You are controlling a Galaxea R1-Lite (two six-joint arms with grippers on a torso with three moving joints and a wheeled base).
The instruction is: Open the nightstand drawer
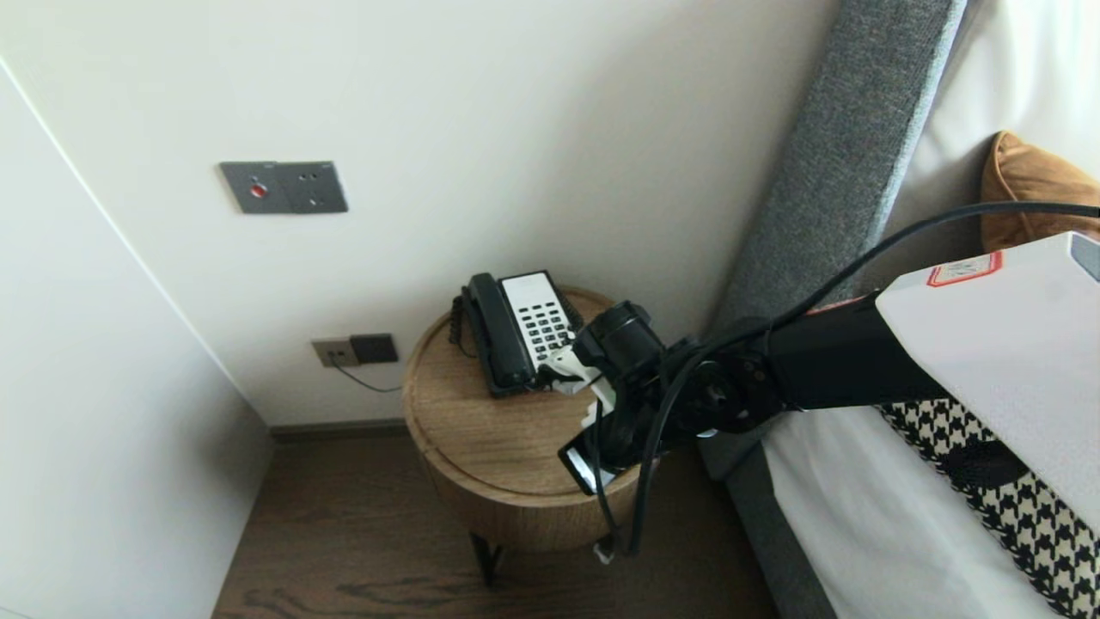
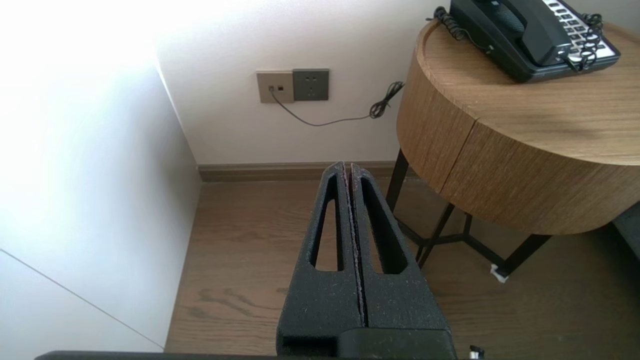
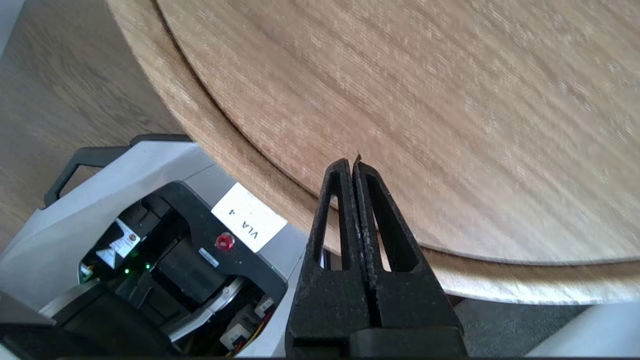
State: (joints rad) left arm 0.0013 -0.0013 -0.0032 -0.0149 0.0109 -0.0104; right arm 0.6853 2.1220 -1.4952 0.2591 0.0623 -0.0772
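Where the right arm reaches in from the bed side, the right gripper [image 3: 352, 165] hangs with its fingers pressed together, tips over the side table [image 1: 464, 413] just inside its front-right edge; whether they touch the wood I cannot tell. A black-and-white telephone [image 1: 520, 331] sits at the table's back edge by the wall, well apart from it. Parked higher than the table top, off the table's left edge, the left gripper [image 2: 347, 167] is likewise closed, holding nothing.

A hotel-style bedroom: a bed [image 1: 859, 516] with grey padded headboard [image 1: 825, 172] at three o'clock, and a corded telephone [image 1: 520, 335] (very hotel) on the round wooden bedside surface [image 1: 481, 438].
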